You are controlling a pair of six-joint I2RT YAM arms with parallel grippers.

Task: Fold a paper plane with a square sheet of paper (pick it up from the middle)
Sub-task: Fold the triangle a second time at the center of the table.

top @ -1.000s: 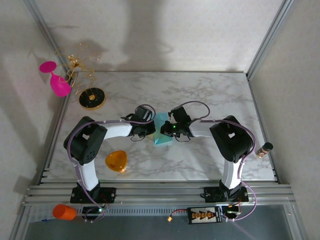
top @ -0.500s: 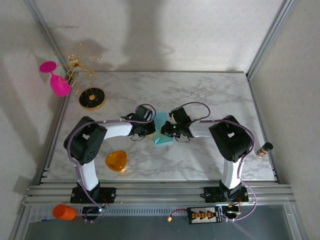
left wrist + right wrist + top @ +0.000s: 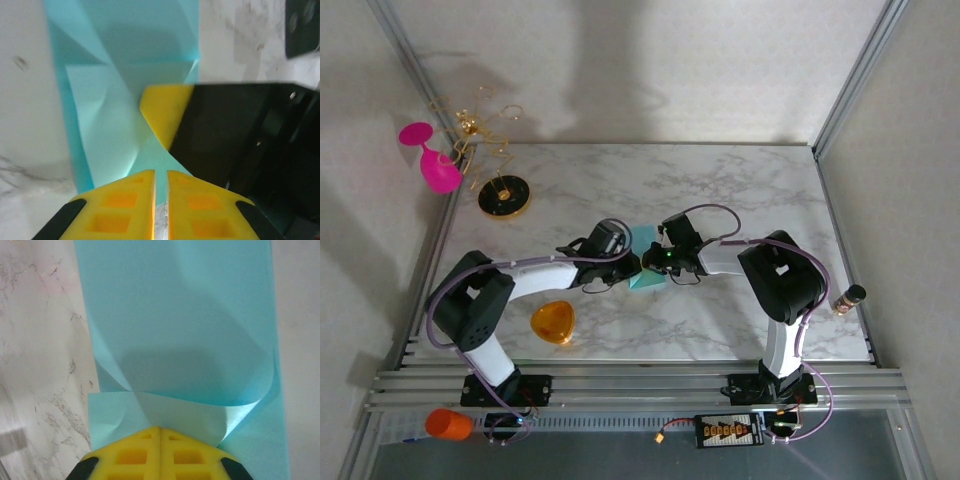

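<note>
Right pincer [image 3: 160, 429] closed, tips on folded flap of square sheet of paper [image 3: 175, 315]; left pincer [image 3: 161, 172] barely parted, empty. Sheet on table [image 3: 740, 190], beyond and right of orange piece [image 3: 552, 321]. We judge it light, limp, slippery; pinch middle crease.

We saw the left gripper [image 3: 630, 267] and right gripper [image 3: 650, 262] tip to tip over the teal paper [image 3: 643, 283], apparently pressing it onto the marble table [image 3: 720, 190].

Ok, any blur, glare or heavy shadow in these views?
Top external: sharp and evenly lit, with soft shadows on the back wall. Left wrist: the paper creases are clear, and the yellow fingers near the lens are soft-edged. Right wrist: a soft shadow lies across the paper, with no glare.
</note>
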